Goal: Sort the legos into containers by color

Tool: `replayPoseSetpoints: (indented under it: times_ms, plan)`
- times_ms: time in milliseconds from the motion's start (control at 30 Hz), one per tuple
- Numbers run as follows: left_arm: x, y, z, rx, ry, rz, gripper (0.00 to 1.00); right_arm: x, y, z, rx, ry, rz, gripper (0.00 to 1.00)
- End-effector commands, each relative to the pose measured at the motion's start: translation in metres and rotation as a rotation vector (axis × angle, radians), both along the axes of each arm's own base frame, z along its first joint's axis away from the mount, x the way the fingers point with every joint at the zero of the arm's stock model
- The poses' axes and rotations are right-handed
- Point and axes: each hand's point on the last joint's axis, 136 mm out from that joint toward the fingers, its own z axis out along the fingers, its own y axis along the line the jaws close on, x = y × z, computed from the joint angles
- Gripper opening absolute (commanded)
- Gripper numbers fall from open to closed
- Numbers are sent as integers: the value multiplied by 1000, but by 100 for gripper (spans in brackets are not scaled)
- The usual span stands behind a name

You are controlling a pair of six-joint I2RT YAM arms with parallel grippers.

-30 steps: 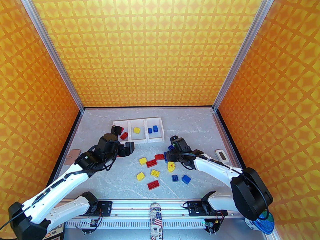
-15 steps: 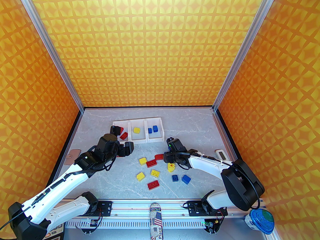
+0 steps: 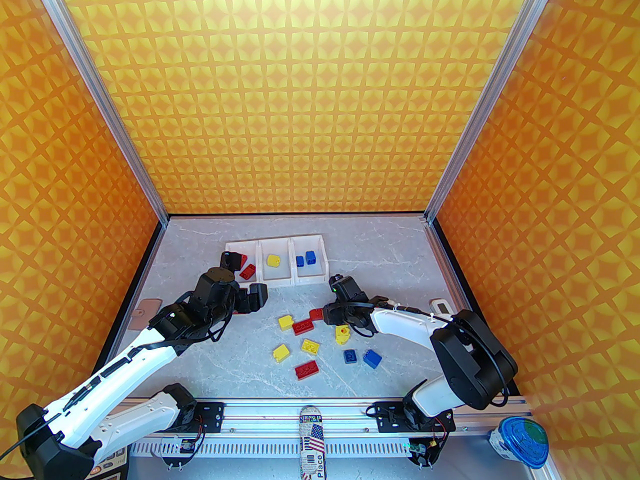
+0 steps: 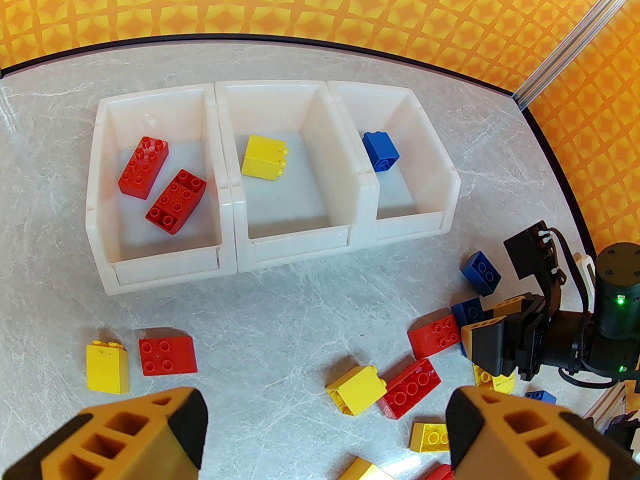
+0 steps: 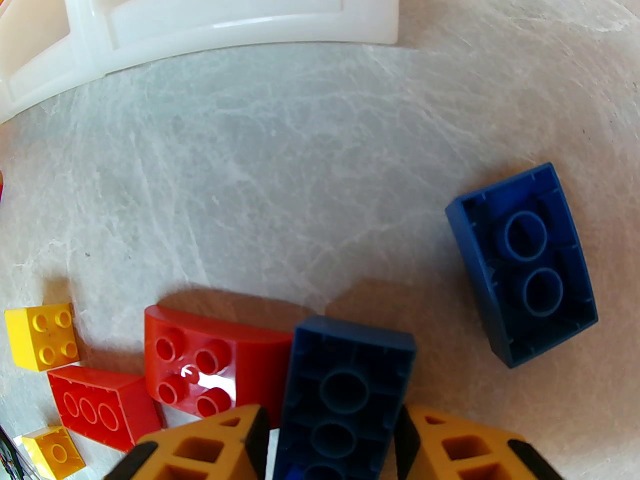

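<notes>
Three joined white containers [image 3: 275,242] [image 4: 226,203] stand at the back. The left one holds two red legos [image 4: 144,166], the middle a yellow one [image 4: 265,157], the right blue ones [image 3: 305,259]. Several loose legos lie mid-table, among them a red arch [image 3: 317,313] and a yellow brick [image 3: 285,322]. My right gripper [image 3: 326,313] [image 5: 332,443] is low on the table, its jaws against the sides of an upside-down blue lego [image 5: 345,398]. Another blue lego [image 5: 522,263] lies just to the right. My left gripper [image 3: 245,278] [image 4: 325,433] hangs open before the left container, holding nothing.
A small white device [image 3: 442,307] lies near the right wall and a tan tag [image 3: 145,313] near the left wall. A blue-lidded cup [image 3: 520,440] stands off the table's near right corner. Two blue legos [image 3: 361,357] lie under the right forearm.
My right arm has swung left and its gripper has narrowed around the blue lego. The left arm has stayed still.
</notes>
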Motion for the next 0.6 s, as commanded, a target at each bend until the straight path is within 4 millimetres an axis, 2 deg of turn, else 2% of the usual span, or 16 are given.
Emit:
replayPoseSetpoints:
  times_ms: [0,267,567]
  plan:
    - [0,5,-6,23,15,18,83,7,7,4,12,-12,-5,45]
    - [-1,4,-4,20,14,14,84,11,1,15,-15,-45,-10,33]
    - [-5,7,-9,24,34,19,85,33,5,61,-31,-149,0,33]
